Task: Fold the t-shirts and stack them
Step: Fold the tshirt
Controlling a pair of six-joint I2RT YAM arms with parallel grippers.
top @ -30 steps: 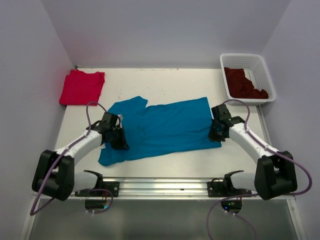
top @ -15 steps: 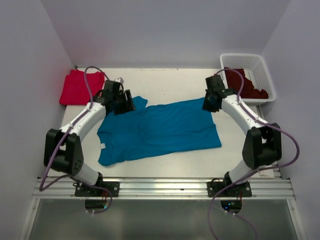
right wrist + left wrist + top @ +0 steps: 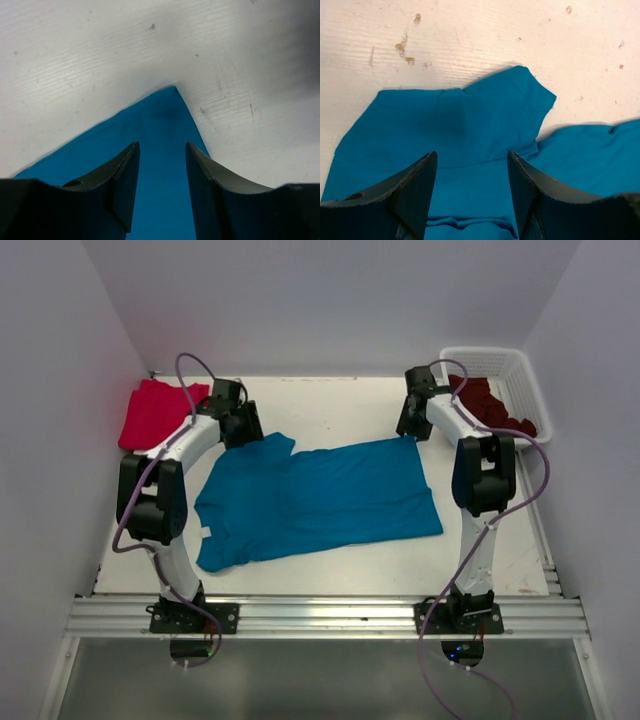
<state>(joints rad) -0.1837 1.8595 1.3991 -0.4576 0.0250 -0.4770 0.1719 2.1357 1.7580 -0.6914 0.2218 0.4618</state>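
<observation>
The teal shirt (image 3: 320,495) lies spread flat in the middle of the tabletop, turned sideways. Its straight hem points to the right edge and its two short sleeves are at the left, one toward the far edge and one toward the near edge. The cloth is mostly smooth, with some soft wrinkles. The red shirt (image 3: 155,412) lies folded at the far left corner. The dark maroon shirts (image 3: 490,408) lie crumpled together inside the white basket (image 3: 500,353) at the far right corner.
</observation>
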